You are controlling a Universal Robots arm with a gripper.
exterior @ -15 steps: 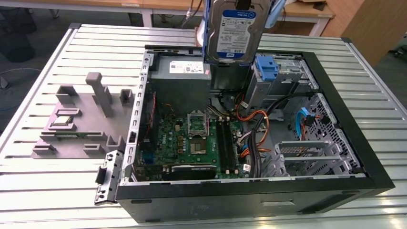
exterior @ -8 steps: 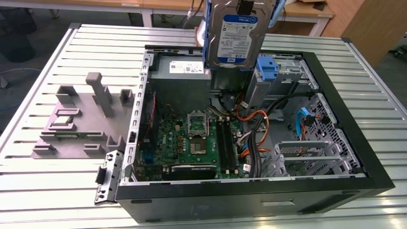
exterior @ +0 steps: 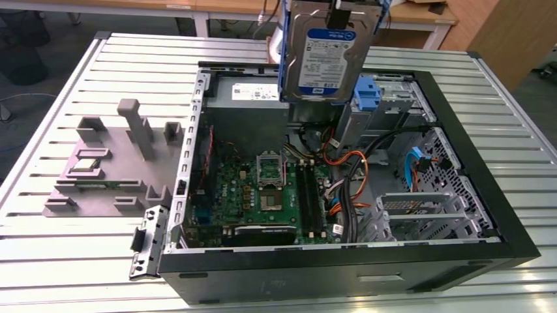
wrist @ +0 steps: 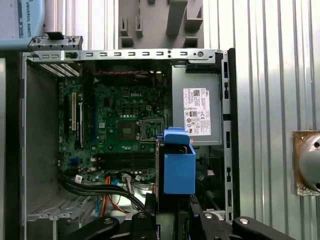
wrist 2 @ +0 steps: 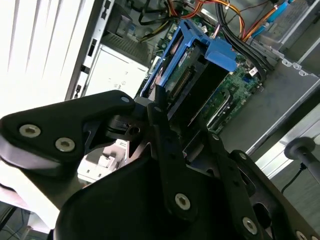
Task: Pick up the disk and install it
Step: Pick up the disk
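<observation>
The disk, a silver hard drive with a blue-and-white label and blue rails, hangs upright above the back of the open computer case. My gripper is shut on its top edge. In both wrist views the black fingers clamp the disk from two sides. Its blue carrier end points down at the case interior, beside the power supply. The disk touches nothing in the case.
Inside the case lie a green motherboard, a grey power-supply box with a white label, orange and black cables, and a bare blue bracket at the drive bay. A grey fixture stands on the slatted table at the exterior view's left.
</observation>
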